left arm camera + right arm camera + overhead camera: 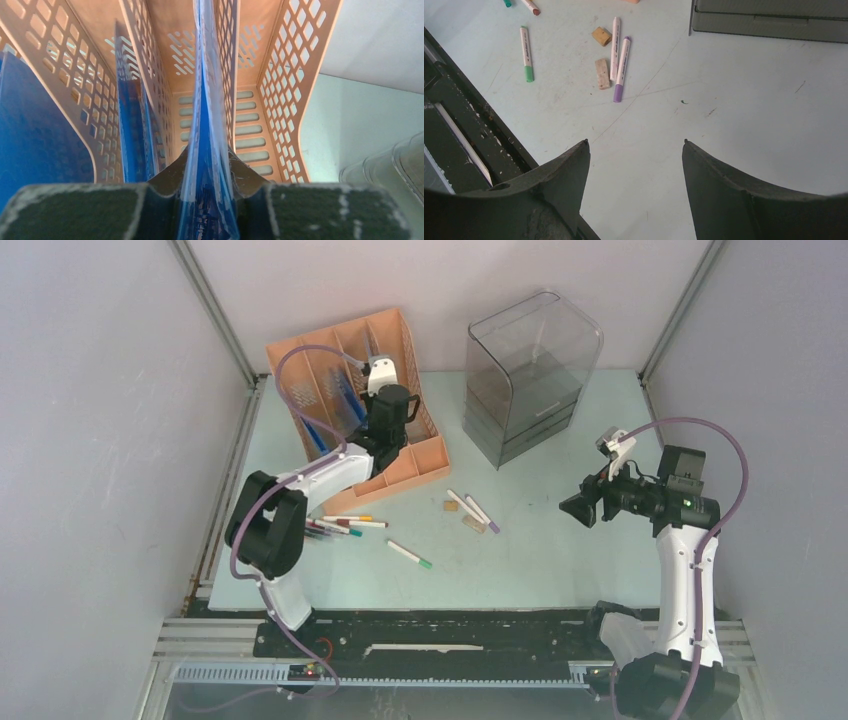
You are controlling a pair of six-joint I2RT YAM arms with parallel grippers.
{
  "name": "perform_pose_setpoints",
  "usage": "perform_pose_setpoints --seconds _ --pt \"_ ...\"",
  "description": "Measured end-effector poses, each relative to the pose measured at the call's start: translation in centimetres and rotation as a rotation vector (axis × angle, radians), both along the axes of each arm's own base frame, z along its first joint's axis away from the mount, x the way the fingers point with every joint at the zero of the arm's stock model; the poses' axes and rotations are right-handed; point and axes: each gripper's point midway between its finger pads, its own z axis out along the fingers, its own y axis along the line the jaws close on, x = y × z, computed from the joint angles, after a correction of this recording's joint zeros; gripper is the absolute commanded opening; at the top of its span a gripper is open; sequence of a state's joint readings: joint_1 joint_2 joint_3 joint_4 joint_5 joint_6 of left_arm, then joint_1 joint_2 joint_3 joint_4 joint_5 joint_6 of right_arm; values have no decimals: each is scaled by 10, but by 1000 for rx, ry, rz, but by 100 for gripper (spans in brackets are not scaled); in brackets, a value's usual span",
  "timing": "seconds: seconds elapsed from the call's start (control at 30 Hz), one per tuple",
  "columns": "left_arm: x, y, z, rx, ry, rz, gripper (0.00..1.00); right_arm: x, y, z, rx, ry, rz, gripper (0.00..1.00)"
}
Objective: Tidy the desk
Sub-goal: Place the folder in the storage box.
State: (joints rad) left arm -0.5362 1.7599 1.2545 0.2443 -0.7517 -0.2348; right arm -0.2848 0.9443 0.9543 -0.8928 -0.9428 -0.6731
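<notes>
Pale mint-green bench (560, 560) spans your workspace, with white felt-tip markers (408, 555) scattered near its middle. Your left gripper (207, 200) is clamped on a thin blue plastic folder (205, 100) that stands upright in a slot of the orange perforated file rack (280, 90) at the bench's rear left. Your right gripper (635, 145) hangs above the bench's right side, jaws spread apart.

Bare desk (560, 560) between markers (482, 513) and drawers (520, 430)
</notes>
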Motion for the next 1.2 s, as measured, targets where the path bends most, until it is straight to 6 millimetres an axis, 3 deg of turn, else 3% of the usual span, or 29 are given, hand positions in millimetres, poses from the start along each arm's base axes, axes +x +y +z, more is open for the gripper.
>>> perform_pose_setpoints --seconds 0.67,0.77,1.2 --pt "21 -1 -36 32 44 100 2 0 1 -3 -25 5 3 75" --pt "23 -1 -39 22 45 111 8 0 1 -3 -28 5 2 75" --pt "20 0 -54 1 88 119 54 0 0 -4 -35 5 0 75"
